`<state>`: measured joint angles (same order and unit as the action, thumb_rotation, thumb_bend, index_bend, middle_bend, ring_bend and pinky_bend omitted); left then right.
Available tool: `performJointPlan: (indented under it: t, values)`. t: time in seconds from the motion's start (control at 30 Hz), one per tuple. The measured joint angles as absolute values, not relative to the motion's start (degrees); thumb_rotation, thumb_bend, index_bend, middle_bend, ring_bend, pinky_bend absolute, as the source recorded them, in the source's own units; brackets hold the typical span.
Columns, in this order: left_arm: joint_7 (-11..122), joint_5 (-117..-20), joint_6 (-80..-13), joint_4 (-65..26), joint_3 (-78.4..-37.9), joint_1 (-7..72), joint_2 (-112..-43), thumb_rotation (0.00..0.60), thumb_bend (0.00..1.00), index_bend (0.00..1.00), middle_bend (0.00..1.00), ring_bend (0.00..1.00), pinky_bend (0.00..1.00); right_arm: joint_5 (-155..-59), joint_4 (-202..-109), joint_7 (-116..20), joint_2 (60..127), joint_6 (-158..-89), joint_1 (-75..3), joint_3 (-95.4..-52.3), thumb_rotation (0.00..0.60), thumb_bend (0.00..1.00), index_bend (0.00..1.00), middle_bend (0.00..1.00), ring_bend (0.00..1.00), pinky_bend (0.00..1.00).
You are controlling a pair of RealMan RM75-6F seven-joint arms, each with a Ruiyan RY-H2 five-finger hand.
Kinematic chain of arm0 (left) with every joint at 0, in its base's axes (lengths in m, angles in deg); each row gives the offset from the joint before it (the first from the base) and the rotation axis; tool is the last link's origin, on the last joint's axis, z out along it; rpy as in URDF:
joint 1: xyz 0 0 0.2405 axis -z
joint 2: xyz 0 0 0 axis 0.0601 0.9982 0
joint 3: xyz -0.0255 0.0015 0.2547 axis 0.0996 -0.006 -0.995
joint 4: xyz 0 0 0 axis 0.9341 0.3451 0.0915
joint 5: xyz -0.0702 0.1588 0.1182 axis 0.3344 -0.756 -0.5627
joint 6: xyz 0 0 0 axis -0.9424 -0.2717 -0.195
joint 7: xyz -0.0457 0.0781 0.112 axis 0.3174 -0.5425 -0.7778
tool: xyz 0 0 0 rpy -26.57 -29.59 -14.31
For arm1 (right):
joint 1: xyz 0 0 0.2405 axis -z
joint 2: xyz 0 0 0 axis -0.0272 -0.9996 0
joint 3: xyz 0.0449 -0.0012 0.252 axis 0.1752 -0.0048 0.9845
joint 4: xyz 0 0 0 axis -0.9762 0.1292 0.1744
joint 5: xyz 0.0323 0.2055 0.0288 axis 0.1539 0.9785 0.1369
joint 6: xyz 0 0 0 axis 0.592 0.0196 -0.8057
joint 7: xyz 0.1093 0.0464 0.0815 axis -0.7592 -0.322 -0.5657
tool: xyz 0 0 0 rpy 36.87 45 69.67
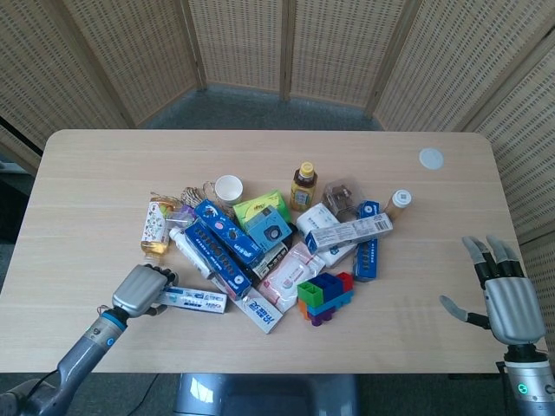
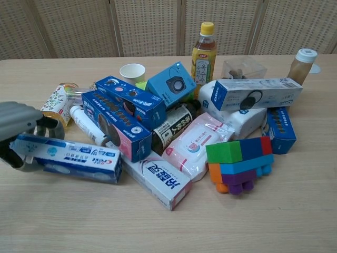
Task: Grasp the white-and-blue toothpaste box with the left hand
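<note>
The white-and-blue toothpaste box lies at the front left edge of the pile, its long side roughly level. My left hand grips its left end, fingers curled over the top and the thumb underneath. The box's right end rests against a long white box with red stripe. My right hand stands open at the far right of the table, apart from everything; the chest view does not show it.
The pile holds dark blue biscuit boxes, a pink wipes pack, stacked coloured blocks, a tea bottle, a paper cup, a light blue box and a yellow drink bottle. A white lid lies far right.
</note>
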<state>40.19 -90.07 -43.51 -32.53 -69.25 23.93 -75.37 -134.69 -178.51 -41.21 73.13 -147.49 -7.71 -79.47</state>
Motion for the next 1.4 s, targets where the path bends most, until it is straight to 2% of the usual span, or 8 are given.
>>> performJointPlan:
  t: [0.43,0.93,1.4]
  values:
    - [48.0,-94.8,-55.5,-47.9,-62.9,22.7,-60.5,0.600,0.36,0.75,0.72,0.73,0.55,-134.9,-177.7,-41.0,74.5,-147.1,-8.0,-79.5,0.000,0.20,0.00,0.15,0.00,0.00]
    - [51.6,-92.8,-62.3,-60.5,-53.3,22.0,-46.0,0.600,0.36,0.75,0.72,0.73,0.56,-134.7,-176.7,-41.7,75.4,-146.9,-8.1,-79.5,0.000,0.20,0.00,0.15,0.00,0.00]
    - [50.3,-91.3,-62.2,-63.8,-52.2,21.5,-43.8,0.600,0.36,0.76,0.73,0.74,0.56,-135.2,-175.5,-43.7,75.4,-148.0,-7.4,-79.9,0.000,0.19,0.00,0.15,0.00,0.00]
